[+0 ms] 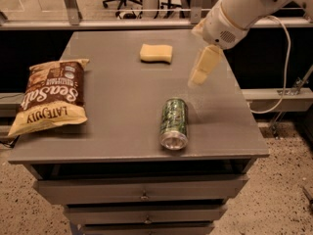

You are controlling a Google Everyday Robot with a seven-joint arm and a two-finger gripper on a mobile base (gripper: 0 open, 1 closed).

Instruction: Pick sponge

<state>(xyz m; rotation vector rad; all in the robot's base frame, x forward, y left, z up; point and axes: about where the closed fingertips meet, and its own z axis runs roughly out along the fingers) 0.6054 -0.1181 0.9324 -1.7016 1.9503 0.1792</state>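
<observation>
Pale yellow and soft, the sponge lies flat on the grey cabinet top, left of the gripper and a little farther back, with bare surface between them; the gripper hangs in the air over the top's right-hand part, angled downward, with nothing visible in its grasp; whether it is spread or closed I cannot tell from this angle. The step in hand looks like the approach; to do it well, I judge, the gripper should travel left until it stands over the sponge's middle, span the shorter width, descend straight, and close gently, since foam gives and can squash. Room seems generous: the green drink can lies on its side nearer the camera than the gripper, off that path; the Late July chip bag sits far to the left; the sponge is fairly near the back edge, so a careless nudge could slide it rearward.
</observation>
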